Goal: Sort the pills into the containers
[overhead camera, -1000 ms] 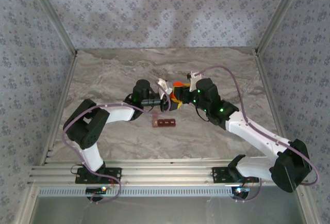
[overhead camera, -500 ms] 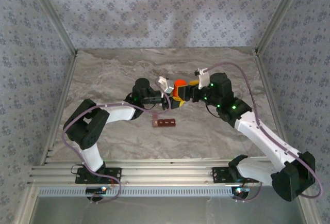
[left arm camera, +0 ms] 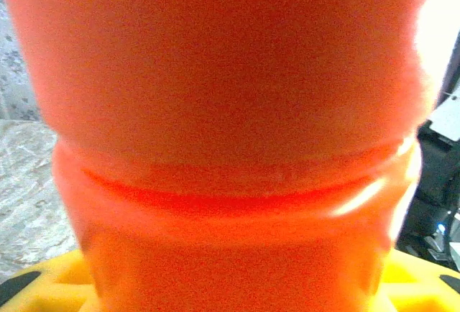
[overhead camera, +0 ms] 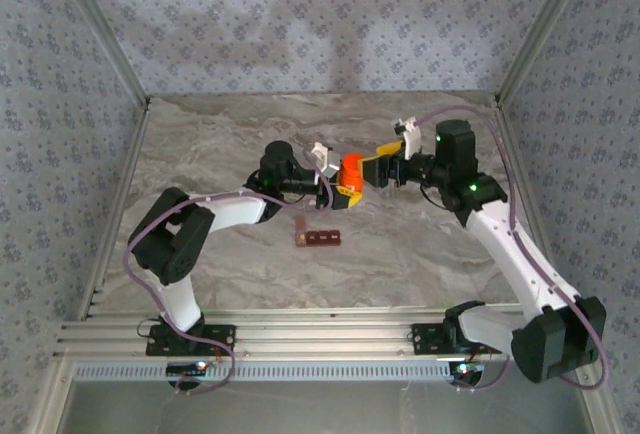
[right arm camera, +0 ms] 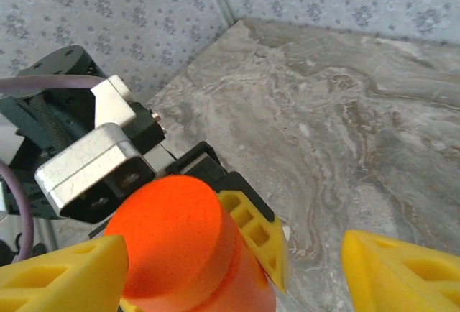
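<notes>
My left gripper is shut on an orange bottle and holds it above the table's middle. In the left wrist view the bottle's wall is pressed close to the lens, between my yellow fingers. My right gripper stands open just right of the bottle's flat orange top, and its yellow fingertips do not touch it. The containers, a dark red-brown strip of cells, lie flat on the table below the bottle. The pills are hidden.
The marble table is bordered by metal rails and patterned walls on three sides. The left arm's metal wrist bracket sits close behind the bottle. Both arms' bases stand at the near edge.
My right gripper has opened, let go of the bottle's top and drawn back to the right. The left gripper keeps hold of the bottle and has shifted slightly right.
</notes>
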You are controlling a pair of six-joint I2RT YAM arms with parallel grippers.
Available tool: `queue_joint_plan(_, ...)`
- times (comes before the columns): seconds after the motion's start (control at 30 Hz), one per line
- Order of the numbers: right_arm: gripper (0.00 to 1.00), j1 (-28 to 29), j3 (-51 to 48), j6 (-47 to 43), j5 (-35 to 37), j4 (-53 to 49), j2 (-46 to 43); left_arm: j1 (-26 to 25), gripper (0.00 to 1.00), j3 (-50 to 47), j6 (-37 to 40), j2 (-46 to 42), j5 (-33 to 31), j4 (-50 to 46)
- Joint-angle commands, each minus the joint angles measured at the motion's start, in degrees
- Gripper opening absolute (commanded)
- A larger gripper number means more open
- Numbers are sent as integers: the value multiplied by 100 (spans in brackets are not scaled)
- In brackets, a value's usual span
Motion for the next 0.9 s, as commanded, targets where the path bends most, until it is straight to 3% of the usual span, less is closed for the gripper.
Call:
queue_joint_plan(0.0,79,9,402,-332,-792,-319,163,17,0,219,36,75,419,-146)
queue_joint_plan(0.47,77,317,446,-521,-472,-500,433,4,0,282,58,112,485,-233)
queue_joint_plan(0.87,59,439,328,-430,-138,-385,406,-6,0,308,53,122,479,-246)
